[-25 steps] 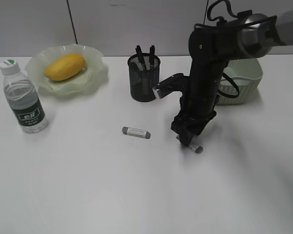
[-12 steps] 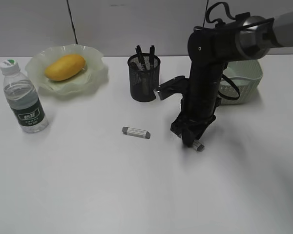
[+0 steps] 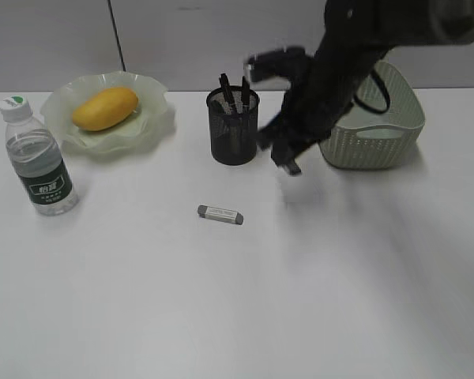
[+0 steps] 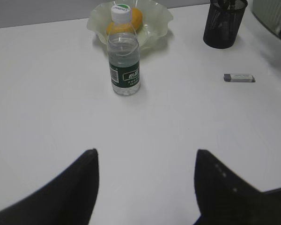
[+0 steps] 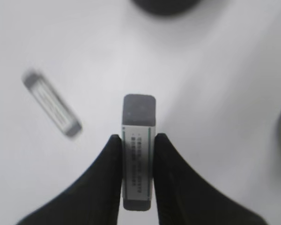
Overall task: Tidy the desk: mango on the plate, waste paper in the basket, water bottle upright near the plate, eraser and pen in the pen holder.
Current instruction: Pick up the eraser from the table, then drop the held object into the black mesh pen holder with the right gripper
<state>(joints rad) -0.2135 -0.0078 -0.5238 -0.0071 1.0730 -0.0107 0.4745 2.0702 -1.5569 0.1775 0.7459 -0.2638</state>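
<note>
Between our right gripper's point(image 5: 136, 154) fingers point(image 5: 110, 159) sits an eraser point(image 5: 138, 140), pinched on its long sides with its dark end poking forward, clear of the worktop point(image 3: 221, 300). To finish this step well, we judge we should carry it over the pen holder point(image 3: 233, 126) just beside us, centre it above the rim, miss the pens point(image 3: 235, 88) already standing inside, and release only when low. The eraser is a slim white block with printed sleeve and grey-black ends. A second eraser point(image 3: 220, 214) lies flat below and left of us. Our left gripper point(image 4: 145, 187) hangs wide open, holding nothing, well short of the upright water bottle point(image 4: 123, 56).
</note>
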